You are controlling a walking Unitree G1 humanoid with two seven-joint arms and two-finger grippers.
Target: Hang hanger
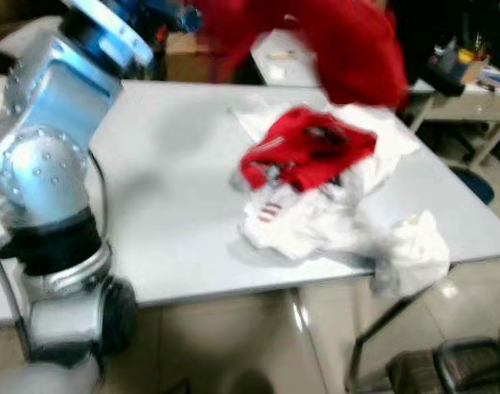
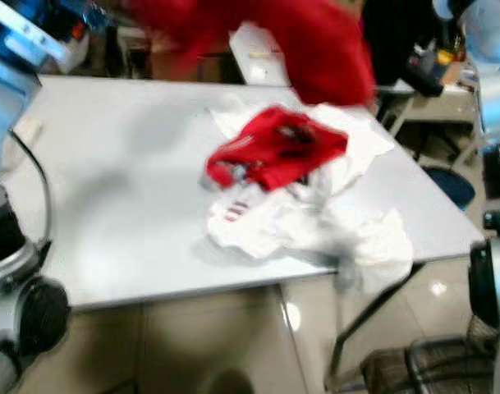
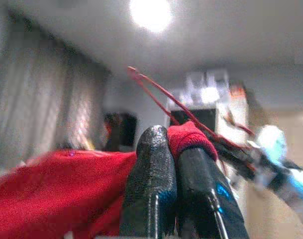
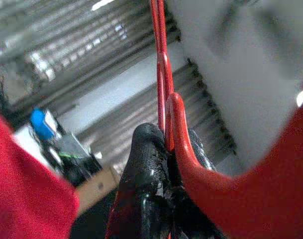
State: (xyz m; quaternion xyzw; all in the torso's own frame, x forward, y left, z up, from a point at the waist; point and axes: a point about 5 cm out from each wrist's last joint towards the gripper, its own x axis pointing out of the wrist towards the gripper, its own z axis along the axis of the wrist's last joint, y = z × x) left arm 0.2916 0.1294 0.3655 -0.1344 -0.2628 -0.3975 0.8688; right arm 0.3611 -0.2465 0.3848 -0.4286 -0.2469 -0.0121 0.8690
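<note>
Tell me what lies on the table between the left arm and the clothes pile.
Nothing: in the left eye view, bare table separates the left arm from the clothes pile.

No text, label or number can be read anywhere. The pictures are too blurred for any lettering.

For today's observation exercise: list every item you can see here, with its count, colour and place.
Red garment: one, red, held up above the table's far side.
Hanger: one, red, in the raised garment, gripped by the right tool.
Red clothing: one piece, crumpled on the white pile.
White clothing: a pile, on the table's right part.
Table: one, pale grey.
Cardboard box: one, brown, behind the table.
Left tool: black, shut on garment.
Right tool: black, shut on hanger.
</note>
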